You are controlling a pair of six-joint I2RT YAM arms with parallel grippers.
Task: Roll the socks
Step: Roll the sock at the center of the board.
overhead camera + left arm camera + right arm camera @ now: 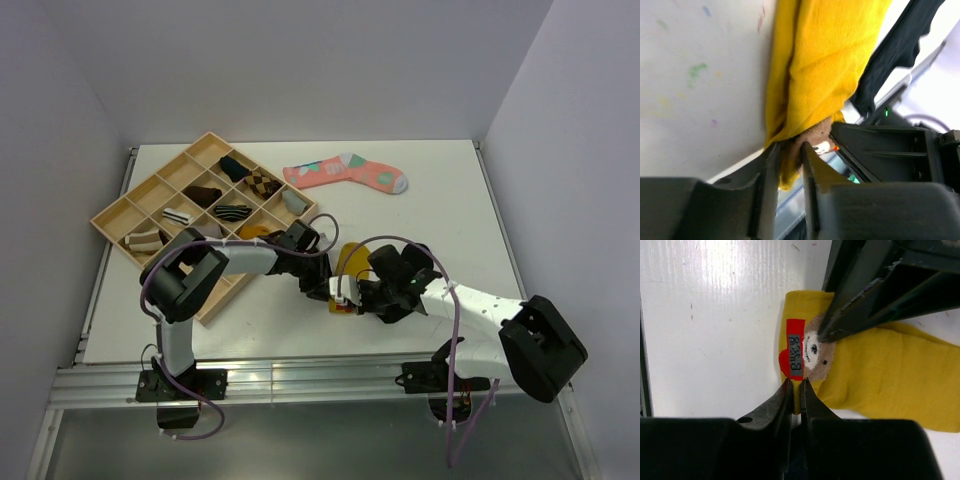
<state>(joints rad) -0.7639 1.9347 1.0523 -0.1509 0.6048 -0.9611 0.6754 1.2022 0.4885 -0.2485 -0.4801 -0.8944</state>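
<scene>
The mustard-yellow sock point(352, 258) lies flat on the white table near the front, between both arms. Its cuff shows a bear face and a red patch point(795, 355). My right gripper point(796, 382) is shut on the cuff's edge, pinching the yellow fabric point(890, 375). My left gripper point(789, 146) reaches the same cuff from the other side. Its jaws stand slightly apart with yellow sock point(825, 65) hanging loosely between them. In the right wrist view the left fingers point(850, 310) rest on the bear face. The black sock point(895, 55) lies just beyond the yellow one.
A wooden compartment tray point(118, 215) holding several small sock bundles sits at the back left. A pink patterned sock point(345, 172) lies behind the arms. The table's front edge and metal rail point(300, 375) run close below the grippers. Walls close in on both sides.
</scene>
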